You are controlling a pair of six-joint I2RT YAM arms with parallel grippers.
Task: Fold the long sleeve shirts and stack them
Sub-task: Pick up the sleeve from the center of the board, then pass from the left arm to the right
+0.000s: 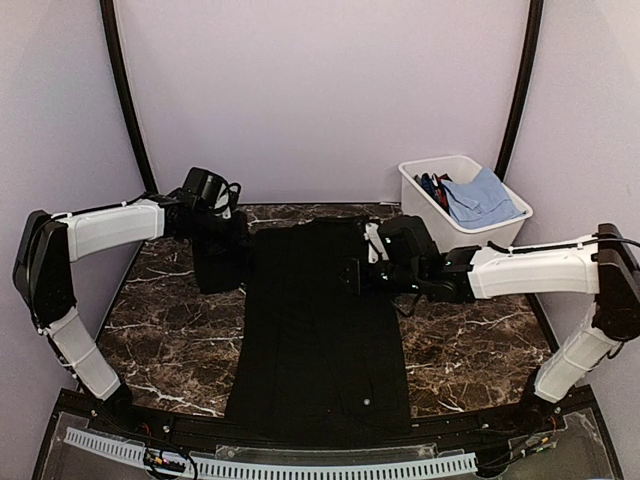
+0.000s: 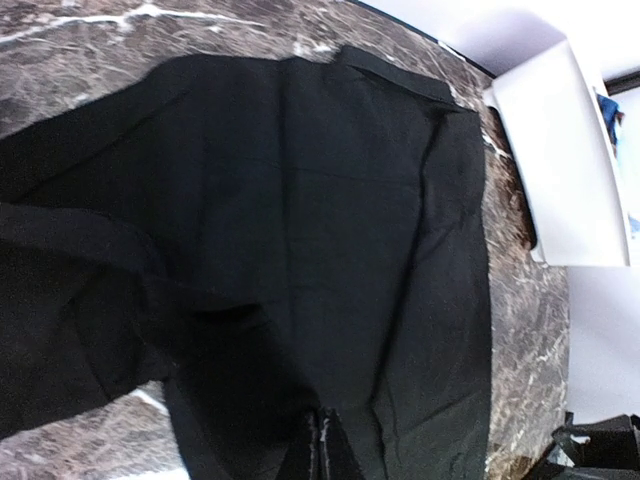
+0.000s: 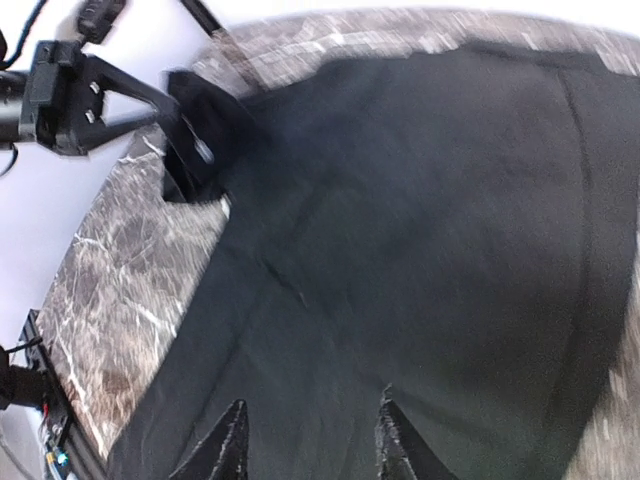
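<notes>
Black shirt (image 1: 320, 320) lies flat and lengthwise mid-table (image 1: 160, 330), collar end at 12 o'clock, hem at 6.

Left gripper (image 2: 322, 442) is at about 10 o'clock, fingers pressed together and pinching the sleeve (image 1: 220, 260), which hangs bunched off the body's left edge.

Right gripper (image 3: 312, 410) is at about 3 o'clock over the body's right edge. Its fingers are spread and nothing is between them, only cloth below.

Bin (image 1: 415, 195) at 2 o'clock holds a blue cloth (image 1: 480, 198).

Step in hand, as judged: fold the sleeve in across the body.

- Carry the sleeve toward 3 o'clock, low and taut, so it lands flat rather than in a heap.
- Right side should press the body down near the shoulder — otherwise the pull may drag the whole shirt sideways.
- Let go only once the sleeve lies straight.
</notes>
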